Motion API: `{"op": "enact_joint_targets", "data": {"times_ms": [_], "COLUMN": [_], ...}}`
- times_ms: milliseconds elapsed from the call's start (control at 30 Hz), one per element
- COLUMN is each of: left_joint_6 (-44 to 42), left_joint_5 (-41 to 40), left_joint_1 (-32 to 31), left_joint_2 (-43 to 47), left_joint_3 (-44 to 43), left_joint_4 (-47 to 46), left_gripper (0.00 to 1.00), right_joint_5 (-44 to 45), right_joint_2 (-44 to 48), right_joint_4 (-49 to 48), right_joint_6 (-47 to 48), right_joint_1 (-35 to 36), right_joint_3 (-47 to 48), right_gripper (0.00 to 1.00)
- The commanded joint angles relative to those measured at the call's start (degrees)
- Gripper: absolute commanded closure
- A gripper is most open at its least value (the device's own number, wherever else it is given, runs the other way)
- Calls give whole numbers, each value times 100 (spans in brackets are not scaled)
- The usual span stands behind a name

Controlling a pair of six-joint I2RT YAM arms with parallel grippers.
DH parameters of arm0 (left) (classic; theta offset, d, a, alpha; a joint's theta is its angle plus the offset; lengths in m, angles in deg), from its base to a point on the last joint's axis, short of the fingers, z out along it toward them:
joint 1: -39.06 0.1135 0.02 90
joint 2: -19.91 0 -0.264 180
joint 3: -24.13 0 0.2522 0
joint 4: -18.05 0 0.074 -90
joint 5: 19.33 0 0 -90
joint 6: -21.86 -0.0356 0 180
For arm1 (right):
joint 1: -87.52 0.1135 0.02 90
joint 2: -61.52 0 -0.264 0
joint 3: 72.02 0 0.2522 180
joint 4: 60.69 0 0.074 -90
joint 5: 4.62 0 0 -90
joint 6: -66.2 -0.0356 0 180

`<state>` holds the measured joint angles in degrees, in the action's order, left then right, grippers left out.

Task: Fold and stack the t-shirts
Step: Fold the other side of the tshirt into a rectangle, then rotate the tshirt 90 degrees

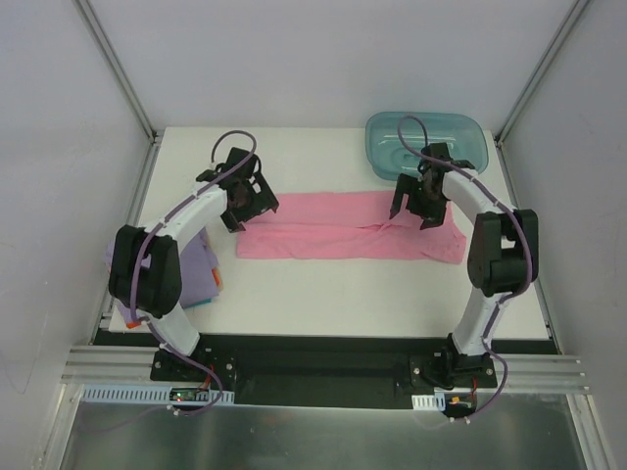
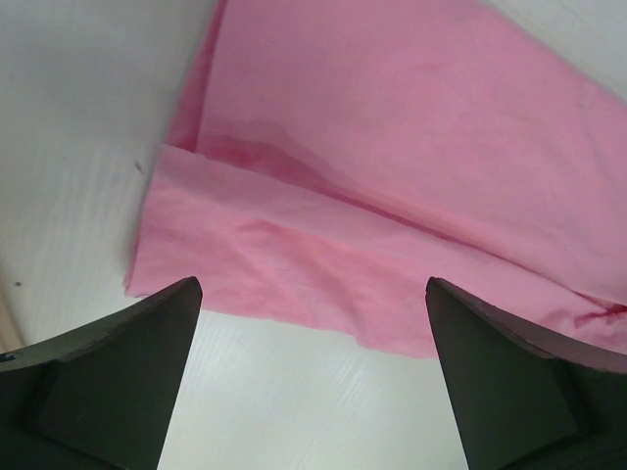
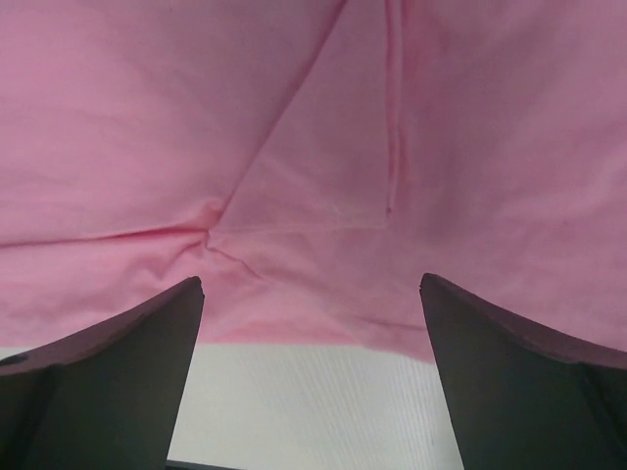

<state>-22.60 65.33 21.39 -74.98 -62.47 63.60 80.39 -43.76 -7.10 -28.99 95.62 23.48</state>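
The pink t-shirt [image 1: 350, 239] lies folded into a long band at table centre, its long axis from 9 to 3 o'clock. From above, both arms reach forward, the left gripper [image 1: 247, 199] over its 9 o'clock end, the right gripper [image 1: 419, 200] over the 3 o'clock end; the lavender t-shirt [image 1: 201, 272] lies by the left arm. In the left wrist view, the fingers [image 2: 118, 377] are spread wide, holding nothing. In the right wrist view, the fingers [image 3: 509, 382] are equally wide and empty.

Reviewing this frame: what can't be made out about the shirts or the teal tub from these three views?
- Pale lavender cloth t-shirt: top view, mostly hidden under the left arm; fold state unreadable.
- Translucent teal plastic tub: right arm's cable and gripper cover part.
- Pink cloth t-shirt: wrist views cut it off at the edges.
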Motion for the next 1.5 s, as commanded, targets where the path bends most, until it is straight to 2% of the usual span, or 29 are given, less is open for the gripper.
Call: {"op": "enact_joint_targets", "data": {"times_ms": [0, 367, 800, 967, 1100, 1200, 1300, 1467], "left_joint_6": [-142, -133, -238, -361, -624, -713, -634, -520], "left_joint_5": [516, 569, 798, 842, 955, 1140, 852, 921], "left_joint_1": [-35, -26, -26, -43, -70, -78, -157, -193], "left_joint_2": [-459, -671, -214, -55, -547, -1144, -1671, -2094], "left_joint_3": [-275, -90, 129, 7, -729, -1292, -1645, -1551], "left_joint_4": [-94, -94, -94, -103, -103, -103, -103, -103], "left_gripper": [1, 1, 1, 1, 1, 1, 1, 1], "right_joint_5": [-415, -705, -828, -354, -89, -194, -309, -519], "right_joint_2": [-606, -1311, -1725, -733, 233, 288, 148, -282], "right_joint_4": [-275, -336, -161, -186, -739, -855, -933, -899], "right_joint_6": [-193, -202, -351, -184, -491, -711, -764, -703], "right_joint_1": [51, 254, 614, 605, 456, 175, -36, -107], "right_joint_3": [492, 1274, 2575, 1918, 278, -253, -465, -255], "right_gripper": [3, 3, 3, 3, 3, 3, 3, 3]}}
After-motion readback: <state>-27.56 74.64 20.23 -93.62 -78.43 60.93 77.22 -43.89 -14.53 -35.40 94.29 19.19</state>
